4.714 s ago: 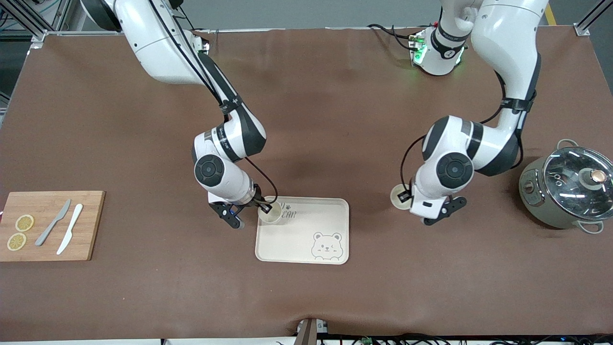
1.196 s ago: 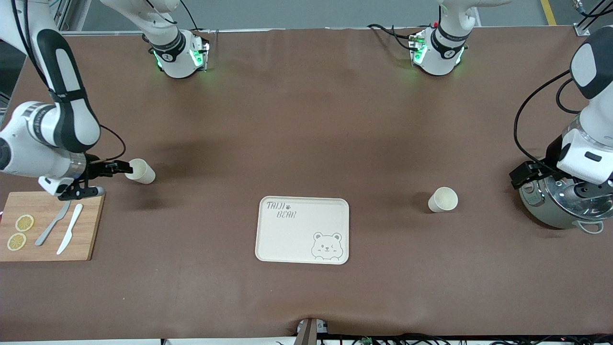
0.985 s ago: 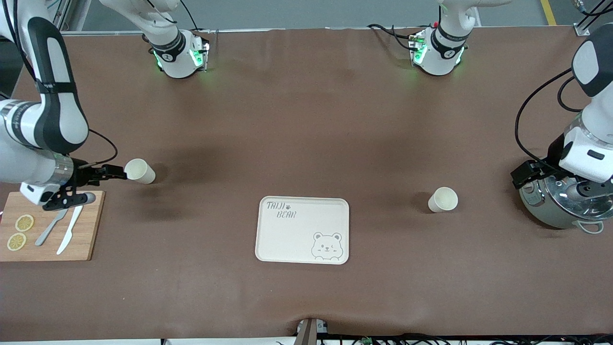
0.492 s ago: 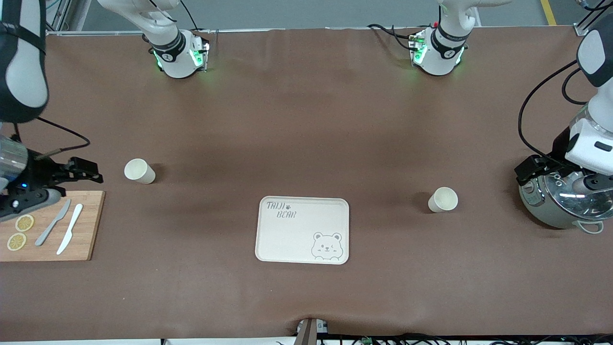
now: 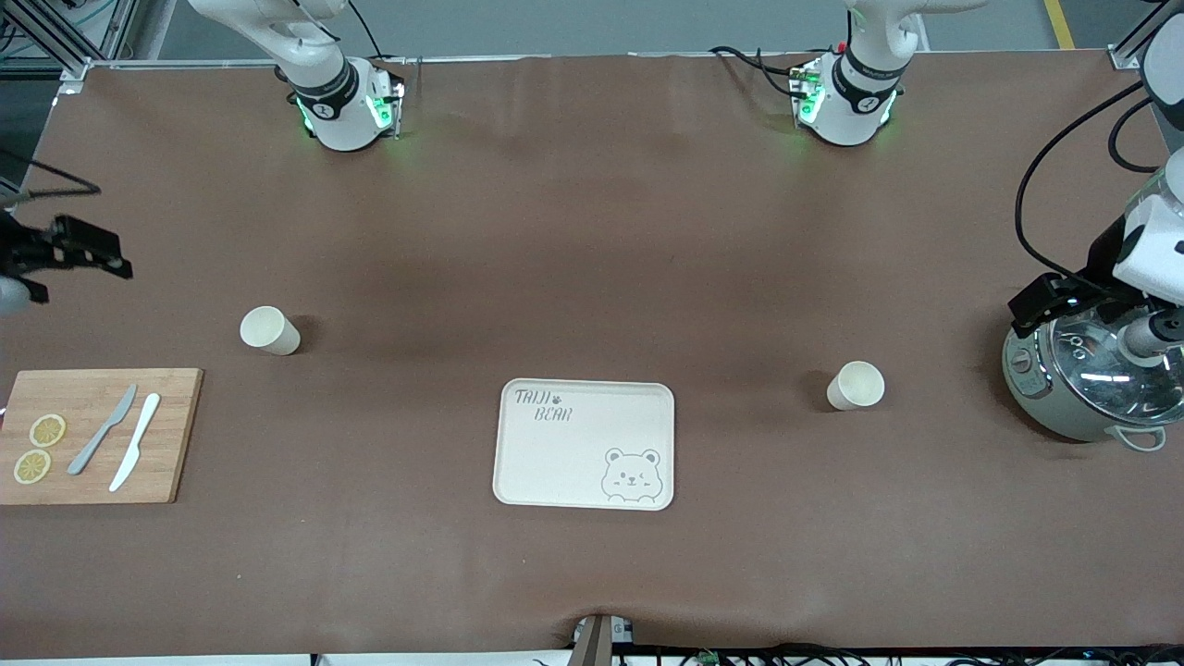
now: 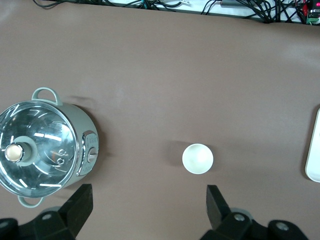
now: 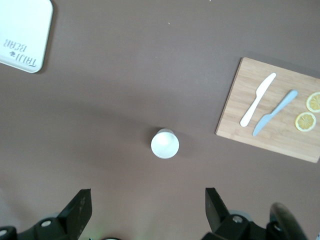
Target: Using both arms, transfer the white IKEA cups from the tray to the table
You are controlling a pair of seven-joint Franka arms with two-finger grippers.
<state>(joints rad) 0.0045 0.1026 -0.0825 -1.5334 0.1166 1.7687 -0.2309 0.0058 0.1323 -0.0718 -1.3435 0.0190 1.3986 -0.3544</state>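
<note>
1. Tray (image 5: pixel 584 444) mid-table, near the front camera.
2. One cup (image 5: pixel 269 330) on the table toward the right arm's end, farther from the camera than the tray.
3. Board (image 5: pixel 92 436) beside that cup, nearer the camera, at the table's edge; two knives (image 5: pixel 122 441) and two lemon slices (image 5: pixel 39 448) on it.
4. Other cup (image 5: pixel 855 386) toward the left arm's end, between tray and pot (image 5: pixel 1087 379).
5. Right gripper (image 5: pixel 79 254) up over the right-end table edge.
6. Left gripper (image 5: pixel 1078 305) over the pot.
</note>
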